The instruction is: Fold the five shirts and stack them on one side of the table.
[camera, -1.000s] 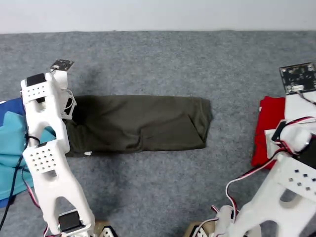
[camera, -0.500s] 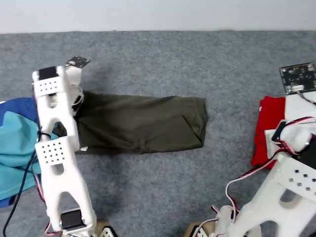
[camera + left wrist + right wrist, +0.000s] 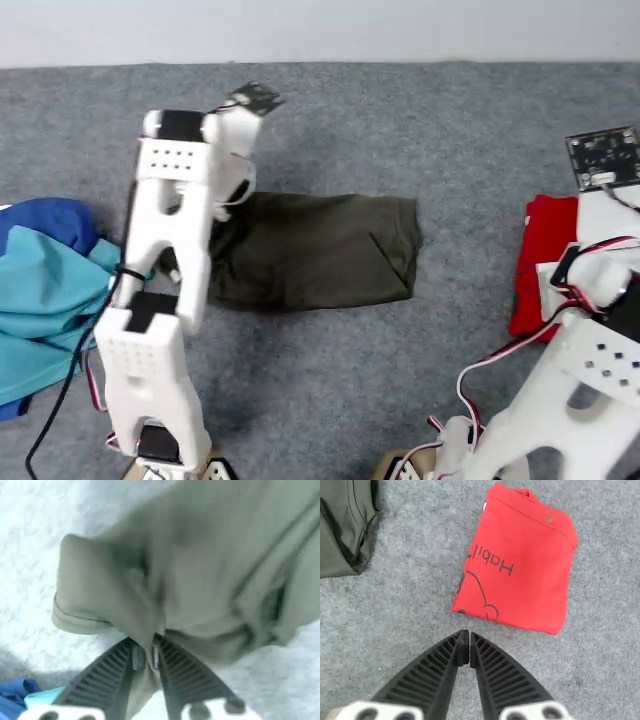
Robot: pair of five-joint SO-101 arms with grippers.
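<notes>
An olive green shirt (image 3: 320, 250) lies folded lengthwise at the middle of the grey table. My left gripper (image 3: 145, 656) is shut on the shirt's left end (image 3: 150, 595) and holds that end lifted over the rest of the cloth. In the high view the left arm (image 3: 185, 190) covers that end. A folded red shirt (image 3: 520, 582) lies at the right side (image 3: 545, 260). My right gripper (image 3: 469, 647) is shut and empty, just short of the red shirt's near edge.
A heap of teal and blue shirts (image 3: 45, 290) lies at the left edge; a bit of it shows in the left wrist view (image 3: 20, 700). The grey carpet-like table top (image 3: 400, 130) stretches bare behind and in front of the olive shirt.
My left arm has swung to the right, carrying the olive shirt's left end over toward the middle, so the shirt now looks shorter. The right arm has stayed still.
</notes>
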